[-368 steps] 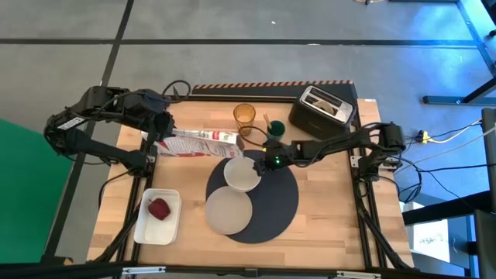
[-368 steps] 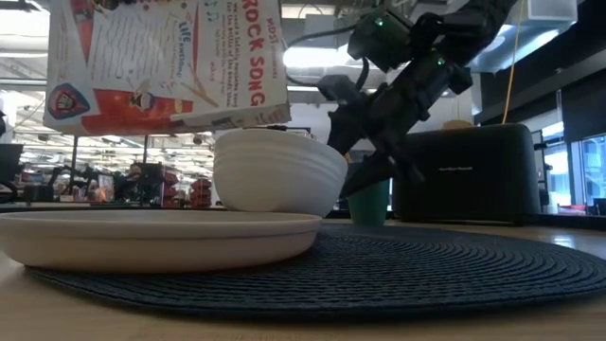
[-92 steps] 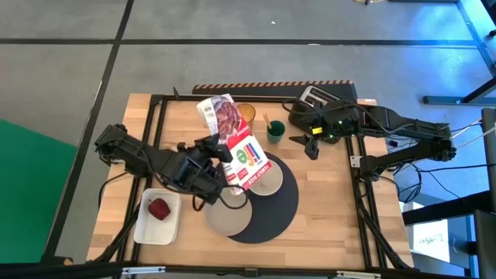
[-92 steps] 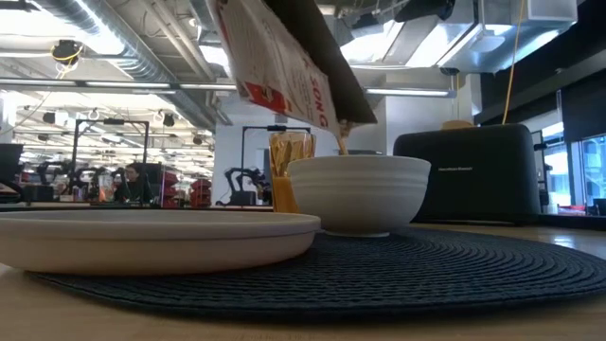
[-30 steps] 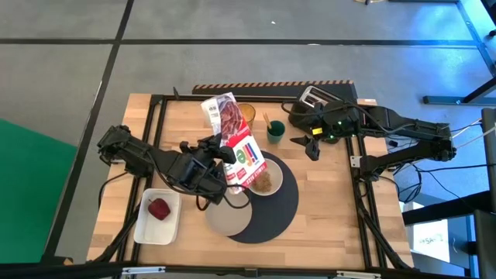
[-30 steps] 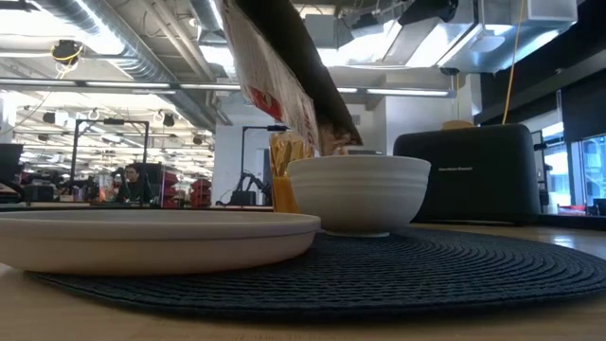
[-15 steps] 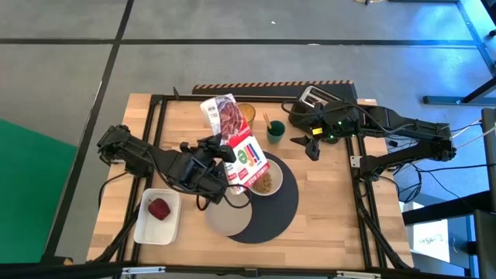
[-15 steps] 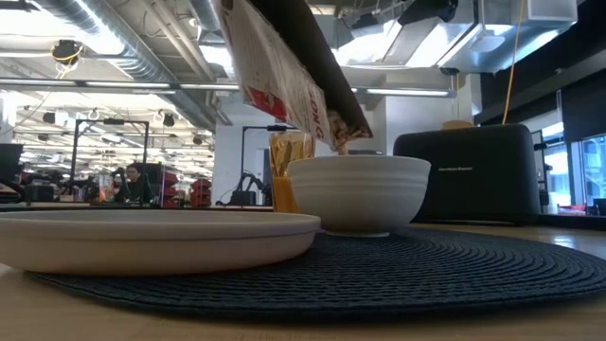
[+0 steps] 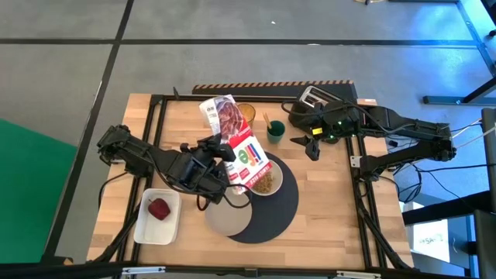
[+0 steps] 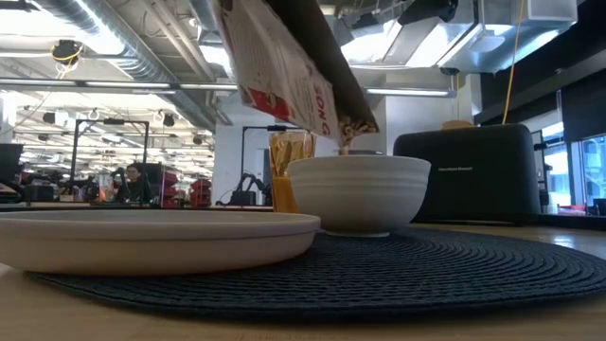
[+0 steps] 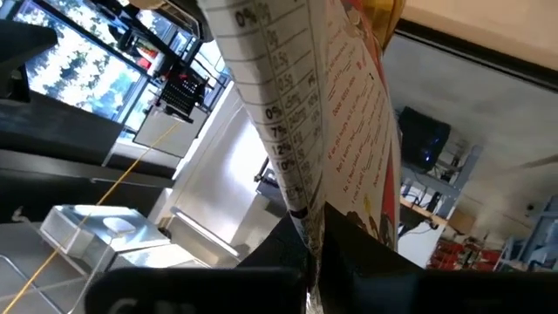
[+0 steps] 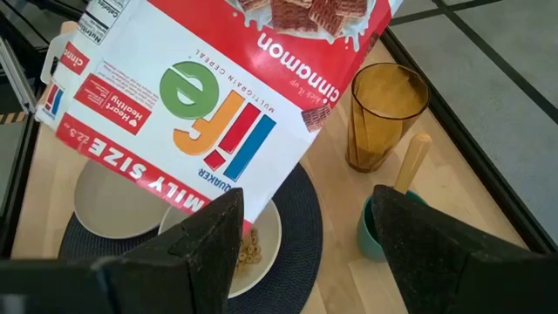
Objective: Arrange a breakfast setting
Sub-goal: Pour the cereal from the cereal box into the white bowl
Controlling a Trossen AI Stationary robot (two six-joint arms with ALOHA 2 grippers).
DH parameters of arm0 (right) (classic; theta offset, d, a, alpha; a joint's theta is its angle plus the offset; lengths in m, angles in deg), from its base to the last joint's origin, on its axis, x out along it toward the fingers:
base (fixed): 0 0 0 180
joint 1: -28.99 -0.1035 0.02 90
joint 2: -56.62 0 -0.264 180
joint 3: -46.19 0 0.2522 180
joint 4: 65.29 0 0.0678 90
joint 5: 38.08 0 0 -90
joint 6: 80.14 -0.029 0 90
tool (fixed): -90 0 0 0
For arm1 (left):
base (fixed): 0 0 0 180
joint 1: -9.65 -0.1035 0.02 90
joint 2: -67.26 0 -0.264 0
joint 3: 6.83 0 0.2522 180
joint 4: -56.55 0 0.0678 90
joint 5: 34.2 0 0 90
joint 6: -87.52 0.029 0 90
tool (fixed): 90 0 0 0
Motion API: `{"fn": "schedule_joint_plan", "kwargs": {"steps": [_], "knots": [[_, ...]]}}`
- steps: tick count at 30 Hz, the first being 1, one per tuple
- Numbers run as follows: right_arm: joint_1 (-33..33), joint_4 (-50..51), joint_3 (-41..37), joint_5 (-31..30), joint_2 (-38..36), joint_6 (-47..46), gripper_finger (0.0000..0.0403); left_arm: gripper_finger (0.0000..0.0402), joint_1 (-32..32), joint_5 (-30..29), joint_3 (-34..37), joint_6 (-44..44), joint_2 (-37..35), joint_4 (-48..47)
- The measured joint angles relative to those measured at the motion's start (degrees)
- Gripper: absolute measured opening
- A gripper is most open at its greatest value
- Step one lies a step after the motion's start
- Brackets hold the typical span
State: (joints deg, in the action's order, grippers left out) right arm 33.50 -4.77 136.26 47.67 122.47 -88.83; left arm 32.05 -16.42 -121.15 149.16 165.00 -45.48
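Observation:
A red-and-white cereal box (image 9: 237, 149) hangs slanted above the small white bowl (image 9: 266, 181), its open lower end (image 10: 346, 128) over the bowl, which holds cereal. My left gripper (image 9: 215, 157) is shut on the box. The bowl and the flat white plate (image 9: 227, 217) rest on the round dark mat (image 9: 277, 213). The amber tumbler (image 12: 384, 113) stands on the wood beyond the mat. An orange-handled spoon (image 12: 412, 161) sticks up out of a teal cup (image 12: 384, 231). My right gripper (image 9: 308, 146) hovers open near the toaster, touching nothing. My left gripper pinches the cereal box between its two fingers (image 11: 283, 253) at one long edge (image 11: 307, 205), roughly midway along the box. It comes level from the table's left side. The box is lifted clear and tilted, its open end low over the bowl.
A black toaster (image 9: 322, 101) stands at the far right of the table. A white rectangular tray (image 9: 157, 221) with a red item (image 9: 159, 208) lies near the left front. Bare wood shows at the right of the mat.
My left gripper has turned a long way and moved to the right. The cereal box has swung round with it, and its open lower end is now above the bowl.

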Motion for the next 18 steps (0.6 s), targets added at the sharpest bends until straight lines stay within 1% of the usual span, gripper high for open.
{"fn": "schedule_joint_plan", "kwargs": {"steps": [3, 9, 12, 15, 18], "knots": [[0.0, -0.3, 0.0, 0.0, 0.0, 0.0, 0.0245, 0.0, 0.0, -0.1, 0.0, -0.7, -0.1, 0.0], [0.0, -0.5, 0.0, 0.0, 0.0, 0.0, 0.0245, 0.0, -0.6, -0.4, 0.0, -5.6, -2.0, -0.9], [0.0, -0.5, 0.0, 0.0, 0.0, -0.1, 0.0245, 0.0, -0.5, -0.5, 0.0, -5.6, -2.7, -1.0], [0.0, -0.5, 0.0, 0.0, 0.0, -0.4, 0.0245, 0.0, -0.5, 0.6, 0.0, -6.1, -3.0, -0.9], [0.0, -0.5, 0.0, -0.3, 0.0, -1.2, 0.0245, 0.0, -0.5, 2.2, 0.0, -8.4, -3.0, -0.9]]}}
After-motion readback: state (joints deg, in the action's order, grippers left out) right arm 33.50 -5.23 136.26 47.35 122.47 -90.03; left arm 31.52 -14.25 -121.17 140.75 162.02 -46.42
